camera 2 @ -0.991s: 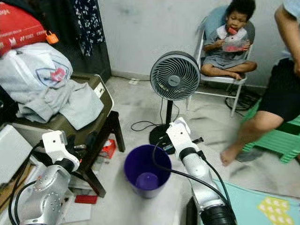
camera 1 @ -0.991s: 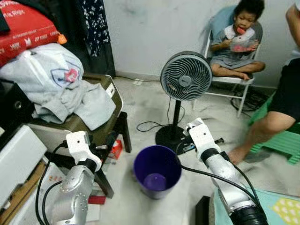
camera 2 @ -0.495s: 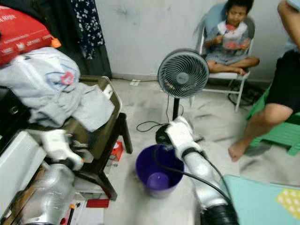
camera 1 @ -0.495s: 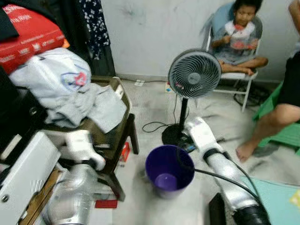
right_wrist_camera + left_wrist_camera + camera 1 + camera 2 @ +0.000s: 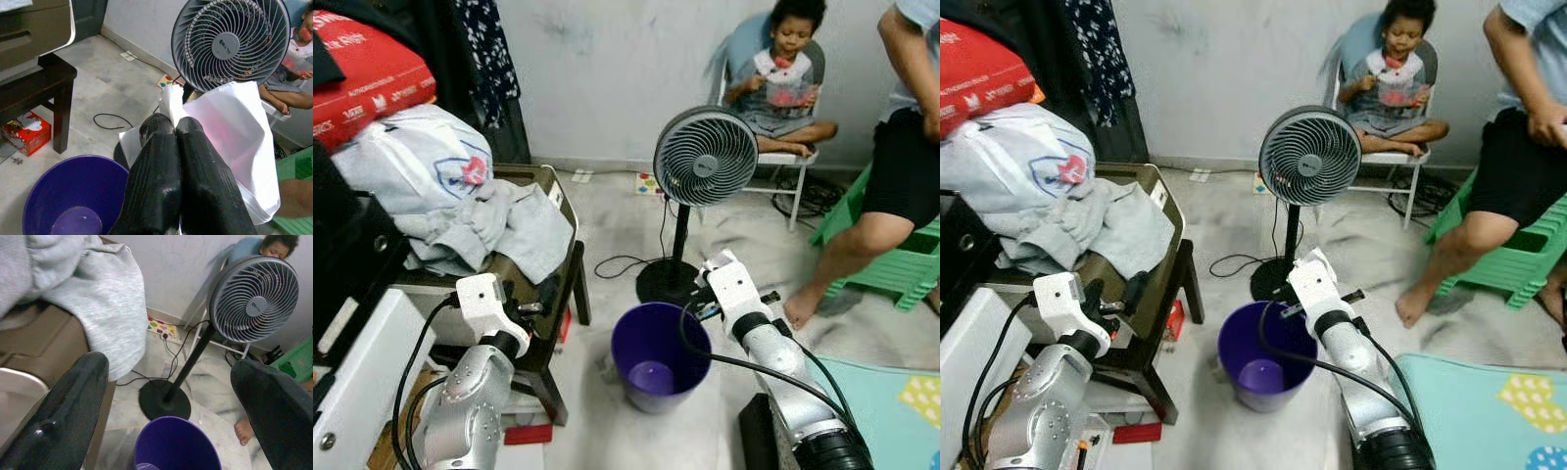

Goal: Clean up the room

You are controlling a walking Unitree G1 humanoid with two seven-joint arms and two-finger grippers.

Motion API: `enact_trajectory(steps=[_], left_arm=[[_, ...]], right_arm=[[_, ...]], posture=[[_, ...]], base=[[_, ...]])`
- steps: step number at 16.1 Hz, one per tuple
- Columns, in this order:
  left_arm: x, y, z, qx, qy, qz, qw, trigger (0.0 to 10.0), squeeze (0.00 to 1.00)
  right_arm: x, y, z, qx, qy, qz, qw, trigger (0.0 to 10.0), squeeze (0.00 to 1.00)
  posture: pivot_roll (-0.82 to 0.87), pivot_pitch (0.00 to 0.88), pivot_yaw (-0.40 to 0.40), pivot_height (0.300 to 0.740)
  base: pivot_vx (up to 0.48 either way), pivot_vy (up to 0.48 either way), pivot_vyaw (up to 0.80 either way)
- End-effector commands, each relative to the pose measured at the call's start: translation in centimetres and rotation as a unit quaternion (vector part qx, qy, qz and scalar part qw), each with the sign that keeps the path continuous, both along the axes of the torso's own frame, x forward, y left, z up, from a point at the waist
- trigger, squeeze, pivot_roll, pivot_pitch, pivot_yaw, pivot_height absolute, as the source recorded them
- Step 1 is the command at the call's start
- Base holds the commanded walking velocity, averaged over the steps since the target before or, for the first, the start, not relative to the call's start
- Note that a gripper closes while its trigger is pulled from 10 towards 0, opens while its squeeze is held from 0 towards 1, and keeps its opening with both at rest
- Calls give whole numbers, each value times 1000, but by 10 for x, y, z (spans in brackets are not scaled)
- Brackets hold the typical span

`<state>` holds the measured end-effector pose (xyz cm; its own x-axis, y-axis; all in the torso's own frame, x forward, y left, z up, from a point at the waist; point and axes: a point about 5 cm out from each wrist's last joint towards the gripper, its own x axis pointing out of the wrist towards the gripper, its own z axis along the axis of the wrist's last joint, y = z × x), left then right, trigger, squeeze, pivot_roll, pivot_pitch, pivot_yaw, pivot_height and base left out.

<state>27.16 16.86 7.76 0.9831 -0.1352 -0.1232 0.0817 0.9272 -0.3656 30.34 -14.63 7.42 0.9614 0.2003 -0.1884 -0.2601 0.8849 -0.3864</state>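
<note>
A purple bucket [image 5: 661, 354] stands on the floor between my two arms, with nothing in it. My right gripper [image 5: 175, 128] is shut on a thin white plastic bag [image 5: 234, 147], held just beyond the bucket's far right rim, near the fan's base. My left gripper [image 5: 168, 366] is open with nothing between its fingers. It hovers by the front edge of the brown stool [image 5: 548, 294], left of the bucket. Grey clothes [image 5: 499, 220] lie heaped on that stool.
A standing fan [image 5: 705, 157] with its cord on the floor is right behind the bucket. A child sits on a chair [image 5: 778, 78] at the wall; a person sits on a green stool [image 5: 901, 166] at right. A small red box [image 5: 24, 129] lies under the stool; a teal mat [image 5: 891, 392] is near right.
The head views swung left, then back and slightly right, so the seated person shows more. My right gripper stays by the bucket rim, holding the bag. The left arm has hardly moved.
</note>
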Motion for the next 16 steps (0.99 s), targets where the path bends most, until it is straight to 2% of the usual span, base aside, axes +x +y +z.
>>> enact_trajectory(steps=[1, 8, 11, 14, 16], left_arm=[[0, 0, 4, 0, -14, -3, 1000, 10000, 0], [0, 2, 4, -10, -11, -1, 1000, 10000, 0], [0, 2, 4, -13, -11, -4, 1000, 10000, 0], [1, 2, 3, -16, -7, -3, 1000, 10000, 0], [1, 3, 3, -17, -6, 0, 1000, 10000, 0]], right_arm=[[2, -2, 2, 2, -2, -3, 1000, 10000, 0], [1, -2, 2, 8, 0, -5, 1000, 10000, 0], [2, -2, 1, 6, 3, -7, 1000, 10000, 0], [2, -2, 1, 4, 5, -6, 1000, 10000, 0], [2, -2, 1, 6, 5, -6, 1000, 10000, 0]], posture=[[-194, 0, 14, 740], [-196, 0, 16, 740], [-197, 0, 16, 740], [-197, 0, 15, 740], [-197, 0, 15, 740]], base=[[0, 0, 0], [0, 0, 0], [0, 0, -713], [0, -431, -800], [0, 0, -616]])
